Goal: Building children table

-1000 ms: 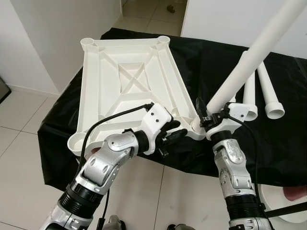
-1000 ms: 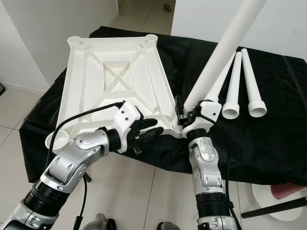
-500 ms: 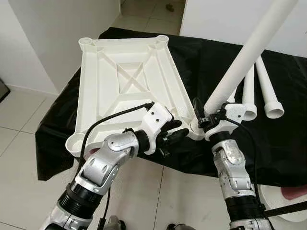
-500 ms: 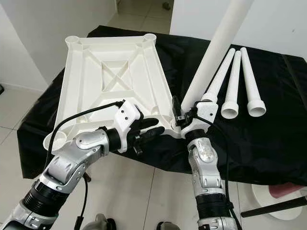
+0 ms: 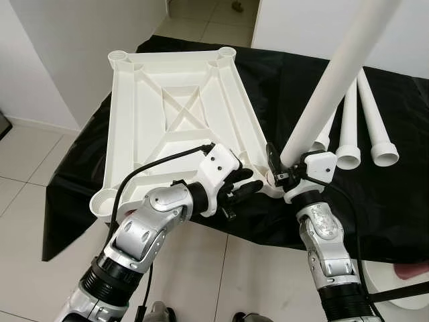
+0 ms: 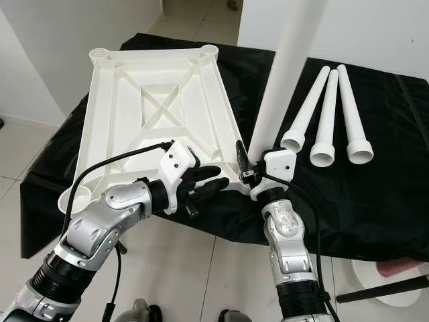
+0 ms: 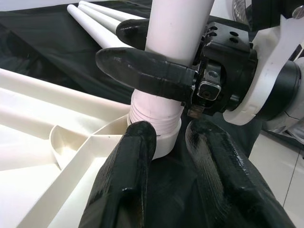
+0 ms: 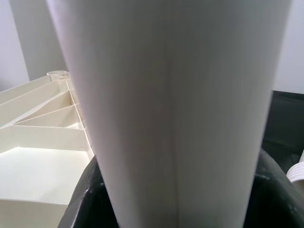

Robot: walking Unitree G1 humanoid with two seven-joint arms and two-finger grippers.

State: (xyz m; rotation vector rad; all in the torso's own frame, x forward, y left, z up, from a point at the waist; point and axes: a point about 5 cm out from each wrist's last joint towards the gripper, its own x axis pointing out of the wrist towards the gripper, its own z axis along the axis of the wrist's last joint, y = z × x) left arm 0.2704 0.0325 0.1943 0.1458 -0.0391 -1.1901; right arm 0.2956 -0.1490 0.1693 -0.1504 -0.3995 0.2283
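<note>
The white tabletop point(image 5: 174, 107) lies upside down on a black-draped table point(image 5: 295, 74), its ribs facing up. My right gripper point(image 5: 287, 161) is shut on a long white leg point(image 5: 335, 74) that rises steeply up and to the right. The leg's threaded lower end point(image 7: 154, 118) sits in the tabletop's near right corner socket point(image 7: 164, 142). My left gripper point(image 5: 242, 184) is open at that same corner. One of its fingers point(image 7: 137, 156) lies over the socket rim, while the other rests outside it over the cloth. The right gripper's fingers point(image 7: 142, 71) wrap the leg just above the thread.
Three spare white legs point(image 6: 325, 114) lie side by side on the cloth to the right. The cloth point(image 5: 74, 194) hangs over the table's near edge above a tiled floor. A white round object point(image 5: 409, 285) sits on the floor at the lower right. Walls stand close on the left and behind.
The held leg has swung from a strong rightward lean to a steeper stance. My right gripper moved slightly left with it. The left gripper has kept its place at the corner.
</note>
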